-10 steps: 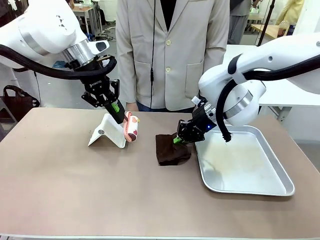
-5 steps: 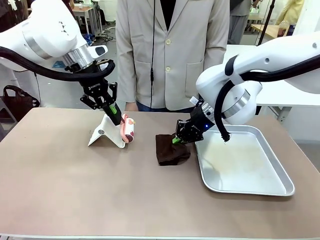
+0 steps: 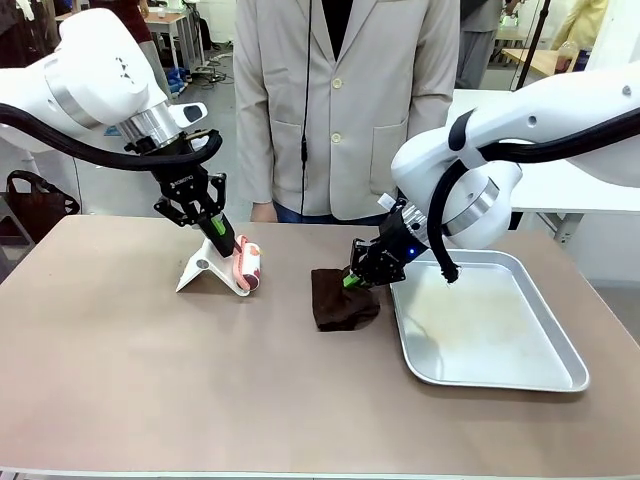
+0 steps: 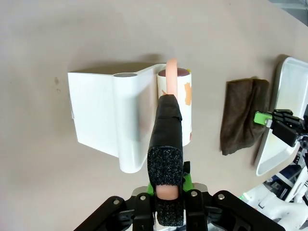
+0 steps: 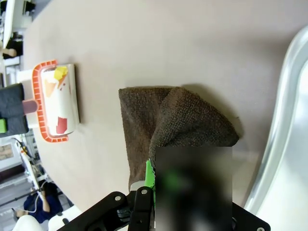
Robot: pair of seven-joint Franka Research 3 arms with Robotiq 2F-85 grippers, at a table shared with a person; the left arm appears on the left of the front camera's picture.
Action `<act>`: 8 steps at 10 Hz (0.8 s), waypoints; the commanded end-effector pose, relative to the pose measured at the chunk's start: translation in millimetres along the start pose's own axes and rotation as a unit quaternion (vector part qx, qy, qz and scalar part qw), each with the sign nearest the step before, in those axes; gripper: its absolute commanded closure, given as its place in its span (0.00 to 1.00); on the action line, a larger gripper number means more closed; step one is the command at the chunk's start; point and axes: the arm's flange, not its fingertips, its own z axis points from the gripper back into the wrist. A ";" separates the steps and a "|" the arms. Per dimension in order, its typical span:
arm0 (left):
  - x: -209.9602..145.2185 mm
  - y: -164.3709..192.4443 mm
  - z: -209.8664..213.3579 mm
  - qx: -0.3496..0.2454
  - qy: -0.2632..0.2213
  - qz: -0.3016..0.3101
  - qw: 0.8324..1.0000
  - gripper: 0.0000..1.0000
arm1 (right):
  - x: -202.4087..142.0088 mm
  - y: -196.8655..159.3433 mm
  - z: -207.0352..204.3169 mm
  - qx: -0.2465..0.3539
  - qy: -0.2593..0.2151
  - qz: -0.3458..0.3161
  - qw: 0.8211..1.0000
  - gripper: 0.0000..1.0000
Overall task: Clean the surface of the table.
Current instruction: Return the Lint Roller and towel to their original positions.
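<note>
Left jaws: the left gripper [image 3: 226, 243] had its fingers closed on the black-covered handle of a lint roller [image 4: 174, 103]; the left wrist view showed the handle pinched between the two green-padded fingers [image 4: 165, 159].
Right jaws: the right gripper [image 3: 352, 279] was clamped on a raised fold of a dark brown cloth [image 3: 343, 299]; in the right wrist view a blurred patch hid part of the fingers, but a green pad showed against the cloth [image 5: 166, 130].
Lint roller: its white drum, patterned in orange, red and yellow [image 5: 57, 106], lay touching the side of a white plastic stand [image 3: 210, 266], towards the far edge of the table and left of the middle.
Stand: it rested on the table [image 3: 200, 390], with a round socket showing on its sloped face.
Cloth: it lay crumpled on the table near the far edge, just beside the left rim of the metal tray [image 3: 560, 340], with one corner lifted by the right gripper.
Tray: a shiny rectangular metal tray sat on the right part of the table, one end near the far edge.
Table: the matte taupe-brown top spanned the front view, with its near half bare.
Person: a person in a pale jacket [image 3: 345, 100] stood at the far edge, behind the middle of the table.
</note>
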 end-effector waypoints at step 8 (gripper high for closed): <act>2.3 16.6 7.7 0.007 -0.025 0.009 1.000 0.00 | 7.2 1.0 -1.2 -0.002 0.019 -0.022 1.000 0.09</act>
